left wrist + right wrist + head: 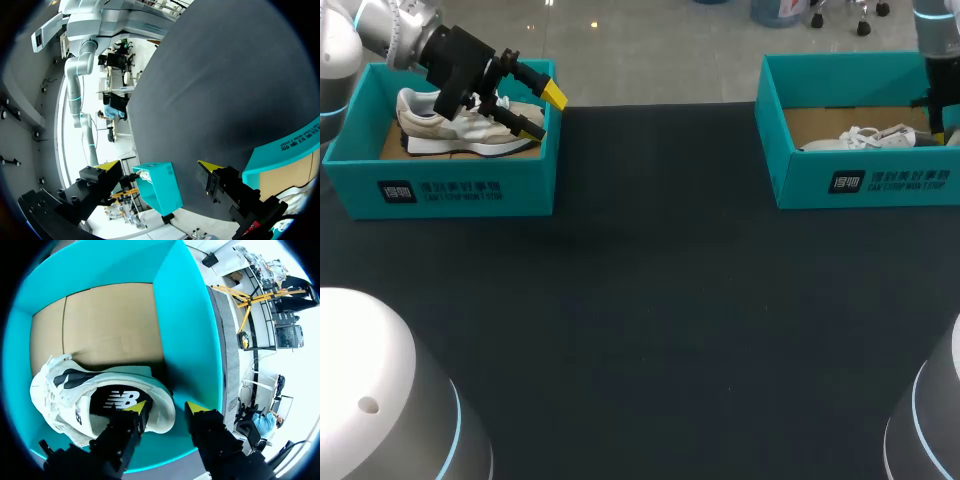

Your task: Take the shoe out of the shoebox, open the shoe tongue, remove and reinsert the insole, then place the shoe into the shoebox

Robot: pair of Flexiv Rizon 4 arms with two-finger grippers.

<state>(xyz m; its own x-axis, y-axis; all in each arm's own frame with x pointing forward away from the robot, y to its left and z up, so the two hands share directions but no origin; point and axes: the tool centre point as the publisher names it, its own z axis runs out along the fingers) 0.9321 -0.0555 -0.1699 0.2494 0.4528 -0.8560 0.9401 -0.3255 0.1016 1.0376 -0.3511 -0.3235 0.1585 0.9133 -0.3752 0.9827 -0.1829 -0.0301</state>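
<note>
Starting, apparently, the take-out step, with right fingers (199,411) parted astride the heel of the white shoe (60,395) inside the right shoebox (190,330), gripping nothing; left fingers (553,95) wide, empty, over the left shoebox (450,190). Next, likely: pinch heel, lift straight up.

The left arm (340,50) and right arm (935,25) are built of rounded silver-grey links, each ringed by a thin light-blue band. A small round hole is seen in the near left dome (390,360). The left gripper (159,166) and right gripper (166,407) are made of blocky black fingers capped with bright yellow wedge tips. Round screw heads are set into the left housing.
</note>
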